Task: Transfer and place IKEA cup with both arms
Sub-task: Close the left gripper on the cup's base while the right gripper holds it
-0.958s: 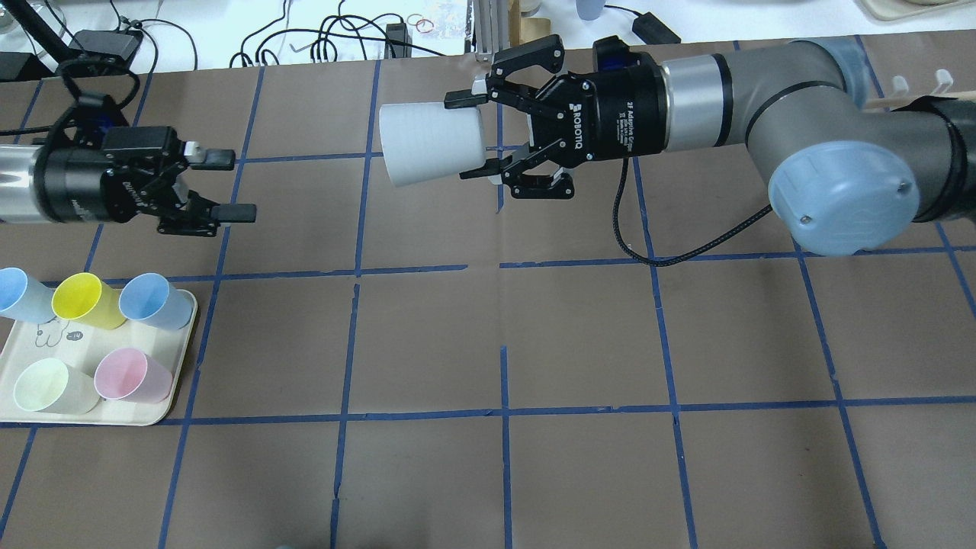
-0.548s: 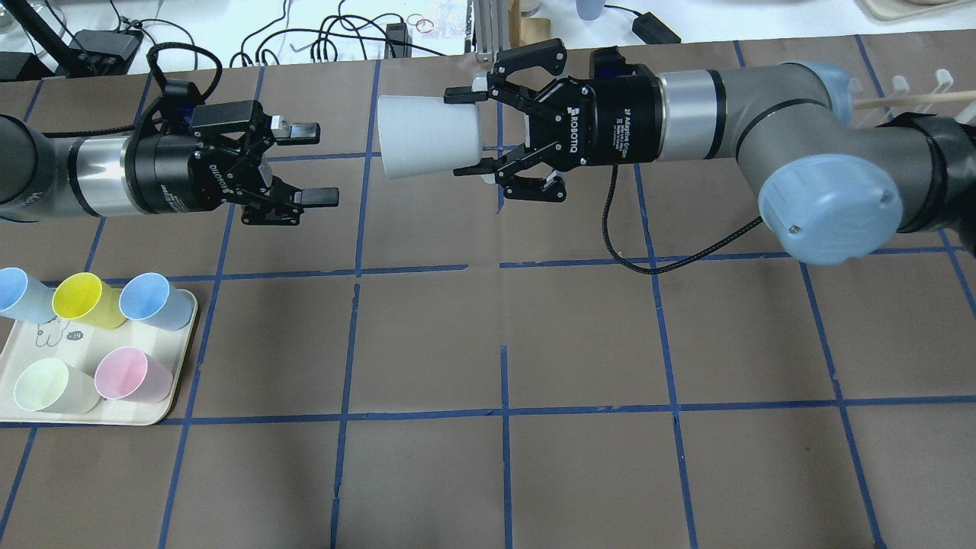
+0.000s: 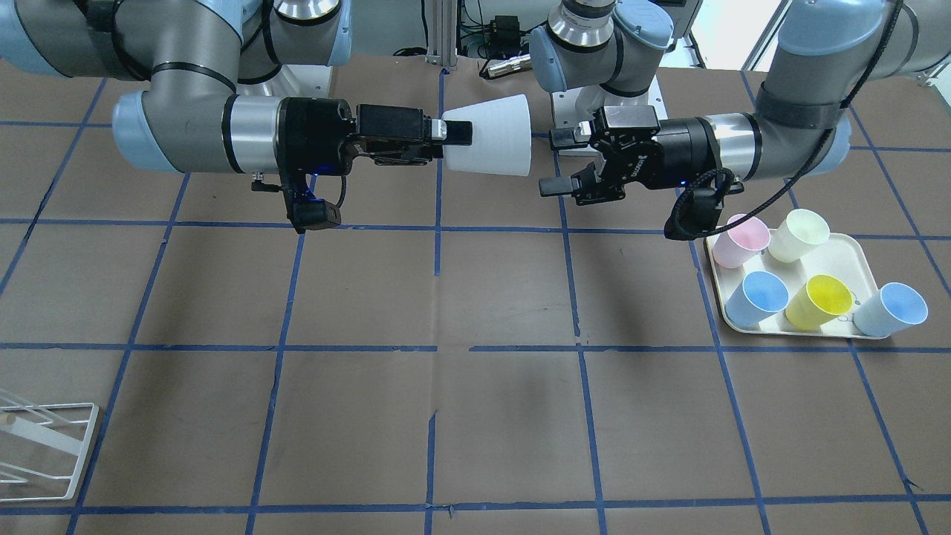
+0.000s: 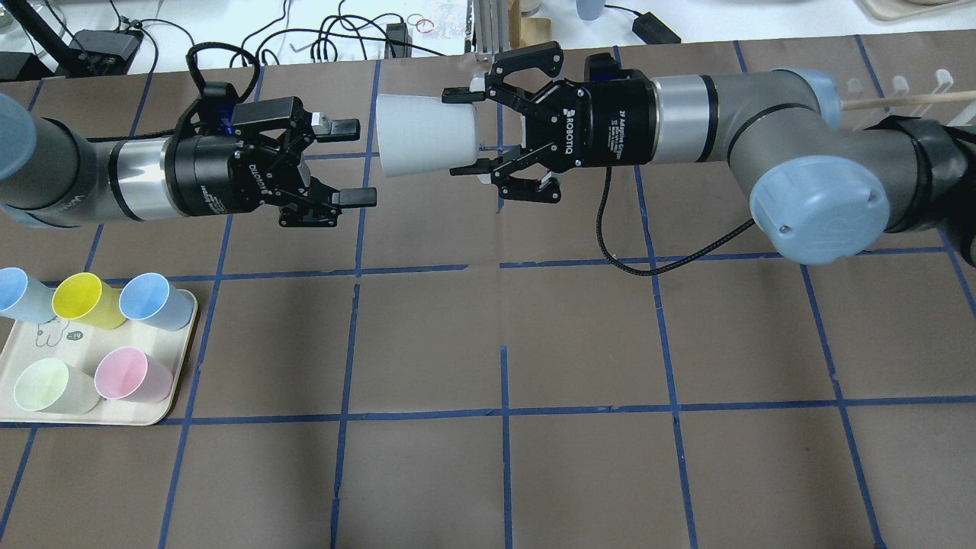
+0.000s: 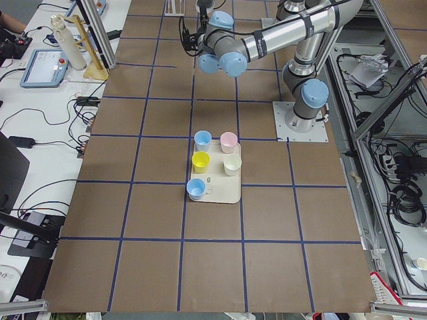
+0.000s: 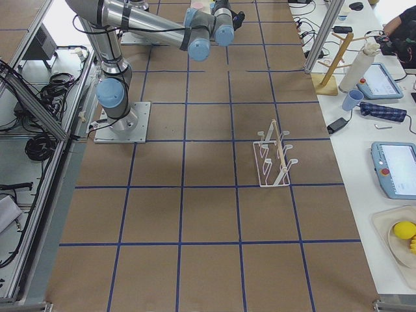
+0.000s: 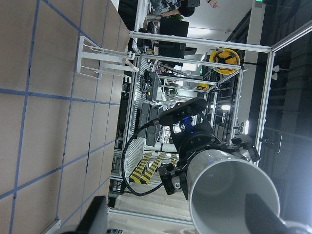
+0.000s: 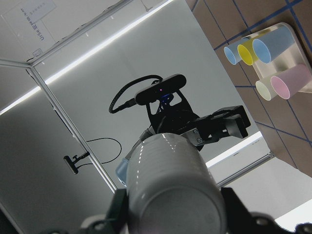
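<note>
The IKEA cup [image 4: 424, 136] is a pale grey tumbler held on its side above the table. My right gripper [image 4: 461, 134] is shut on its narrow base end, and its wide mouth points at my left gripper [image 4: 355, 163]. The left gripper is open and empty, with its fingertips just short of the cup's rim. In the front view the cup [image 3: 494, 135] sits between the right gripper [image 3: 455, 137] and the left gripper [image 3: 557, 162]. The left wrist view looks into the cup's open mouth [image 7: 234, 195]. The right wrist view shows the cup's base [image 8: 170, 180].
A cream tray [image 4: 46, 335] at the near left holds two pale blue cups, a yellow cup [image 4: 80, 299], a pink cup [image 4: 130, 375] and a cream cup. It also shows in the front view [image 3: 862, 256]. A white wire rack [image 6: 273, 159] stands on the robot's right.
My left arm has moved a little way toward the cup, and its open gripper now sits close to the cup's mouth. The right gripper has kept the cup nearly still.
</note>
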Robot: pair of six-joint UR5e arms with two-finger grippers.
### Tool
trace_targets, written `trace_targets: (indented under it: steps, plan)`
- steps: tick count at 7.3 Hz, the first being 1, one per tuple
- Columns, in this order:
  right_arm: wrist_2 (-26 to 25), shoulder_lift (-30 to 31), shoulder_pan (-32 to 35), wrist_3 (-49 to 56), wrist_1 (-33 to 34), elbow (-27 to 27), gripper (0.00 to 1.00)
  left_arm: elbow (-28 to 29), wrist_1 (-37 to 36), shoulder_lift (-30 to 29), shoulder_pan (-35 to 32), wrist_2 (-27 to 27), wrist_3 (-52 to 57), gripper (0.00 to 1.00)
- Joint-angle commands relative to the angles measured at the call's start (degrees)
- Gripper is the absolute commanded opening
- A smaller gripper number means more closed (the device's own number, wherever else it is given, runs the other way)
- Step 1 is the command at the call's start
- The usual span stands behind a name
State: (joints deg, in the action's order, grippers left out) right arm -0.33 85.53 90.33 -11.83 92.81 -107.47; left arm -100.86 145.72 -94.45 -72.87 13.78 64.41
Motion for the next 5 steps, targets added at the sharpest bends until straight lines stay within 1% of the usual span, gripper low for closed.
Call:
trace_targets:
  steps: [1, 2, 3, 4, 5]
  plan:
    - [0.24, -0.45, 1.07, -0.21, 0.09, 0.16, 0.00, -0.47, 1.06, 1.20, -0.60, 0.02, 0.37, 1.00]
    - [0.33, -0.54, 1.25, -0.29, 0.09, 0.25, 0.00, -1.61, 1.06, 1.72, -0.69, 0.02, 0.72, 0.96]
    - [0.33, -0.54, 1.26, -0.29, 0.09, 0.25, 0.00, -2.40, 0.89, 1.90, -1.13, -0.16, 1.07, 0.96]
    - [0.25, -0.63, 1.26, -0.38, 0.09, 0.25, 0.00, -2.50, 0.88, 1.90, -1.48, -0.25, 0.99, 0.93]
    - [0.24, -0.63, 1.26, -0.38, 0.00, 0.25, 0.00, -2.41, 0.80, 1.99, -1.57, -0.25, 0.98, 0.84]
